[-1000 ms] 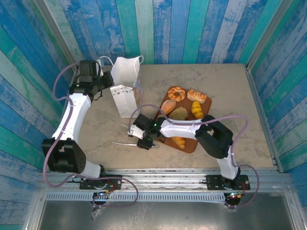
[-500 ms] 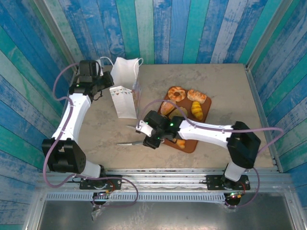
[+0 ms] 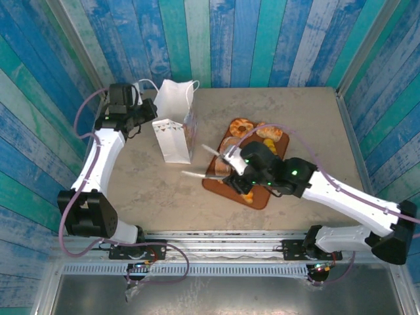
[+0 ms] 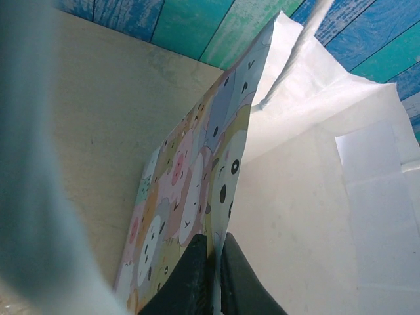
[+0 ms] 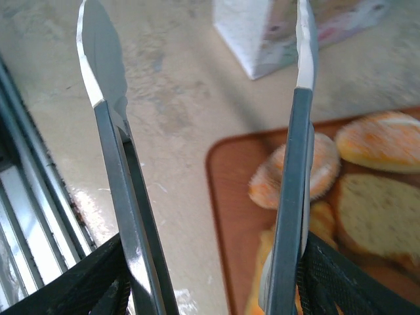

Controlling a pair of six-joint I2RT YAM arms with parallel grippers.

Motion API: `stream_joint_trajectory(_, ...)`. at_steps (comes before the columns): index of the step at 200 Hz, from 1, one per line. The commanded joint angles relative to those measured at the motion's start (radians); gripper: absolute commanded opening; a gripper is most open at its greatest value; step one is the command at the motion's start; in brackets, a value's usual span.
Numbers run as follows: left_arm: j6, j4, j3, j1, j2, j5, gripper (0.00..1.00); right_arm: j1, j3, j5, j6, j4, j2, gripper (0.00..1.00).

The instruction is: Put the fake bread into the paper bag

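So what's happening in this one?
The left gripper pinches the bag by its rim, holding it upright at the back left of the table. The right gripper holds tongs, spread open and empty, at the left edge of the tray. The bread lies on the tray, none picked up yet.

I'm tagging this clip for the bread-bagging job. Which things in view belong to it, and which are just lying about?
In the job: bread; bag; tongs held in the right tool; left tool pinching the bag's edge.

Just there: tray under the bread; table.
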Motion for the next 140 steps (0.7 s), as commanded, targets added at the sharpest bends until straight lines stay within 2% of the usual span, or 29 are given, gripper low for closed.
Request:
stream_joint_trajectory(1, -0.024, 0.008, -0.038, 0.000, -0.081, 0.020, 0.10, -0.077, 0.018, 0.055, 0.106, -0.143, -0.072, 0.64)
stream_joint_trajectory(48, -0.053, 0.047, -0.097, 0.000, -0.142, 0.080, 0.08, -0.232, 0.106, 0.057, 0.208, -0.404, -0.041, 0.65)
stream_joint_trajectory(72, -0.044, 0.016, -0.102, 0.000, -0.153, 0.086, 0.08, -0.330, 0.127, 0.031, 0.187, -0.509, -0.004, 0.65)
stream_joint_trajectory(93, -0.051, 0.021, -0.125, 0.000, -0.158, 0.099, 0.09, -0.414, 0.145, 0.058, 0.178, -0.603, 0.017, 0.65)
stream_joint_trajectory(140, -0.058, 0.035, -0.145, 0.000, -0.147, 0.112, 0.11, -0.474, 0.108, 0.030, 0.174, -0.649, 0.024, 0.65)
